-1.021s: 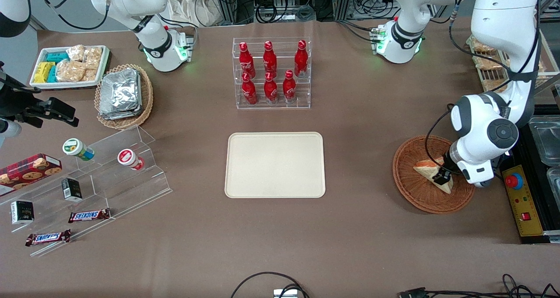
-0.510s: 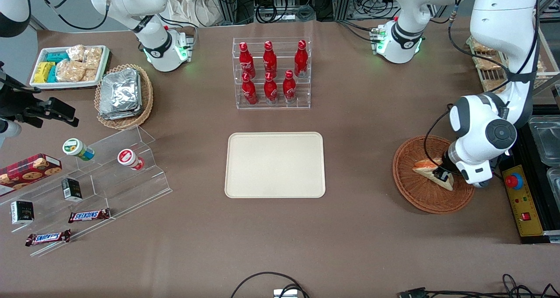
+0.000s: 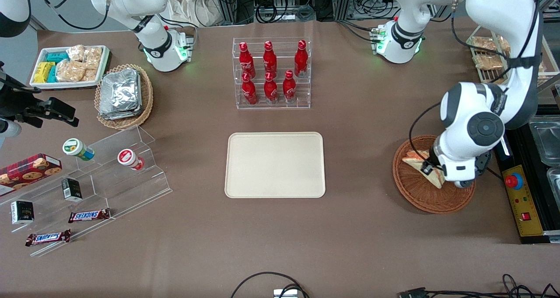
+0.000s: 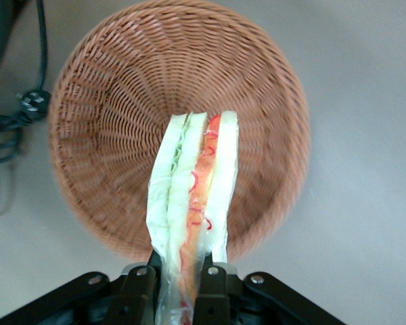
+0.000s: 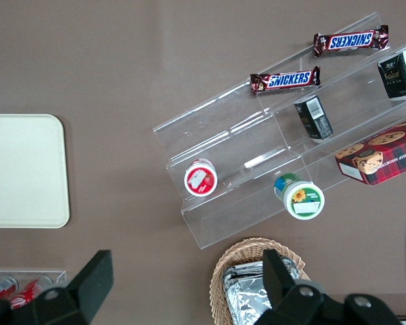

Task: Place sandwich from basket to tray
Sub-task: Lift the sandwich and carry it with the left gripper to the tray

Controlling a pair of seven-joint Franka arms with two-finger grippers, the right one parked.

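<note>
**Sandwich gripped above the basket**

Sandwich (image 4: pixel 193 203) sits clamped between your gripper's (image 3: pixel 431 172) two black fingers (image 4: pixel 213 298), which are closed tight on the wrapped wedge's lower end. You see its green and orange-red filling edge-on, with the reddish-brown basket (image 4: pixel 115 101) spread out beneath it. From the front, the wedge (image 3: pixel 418 162) hangs over the basket (image 3: pixel 415 197) at about its ten o'clock, lifted clear of the weave. Your cream tray (image 3: pixel 274 165) lies well apart at the table's middle, with red bottles (image 3: pixel 270 72) at its twelve o'clock.
</note>
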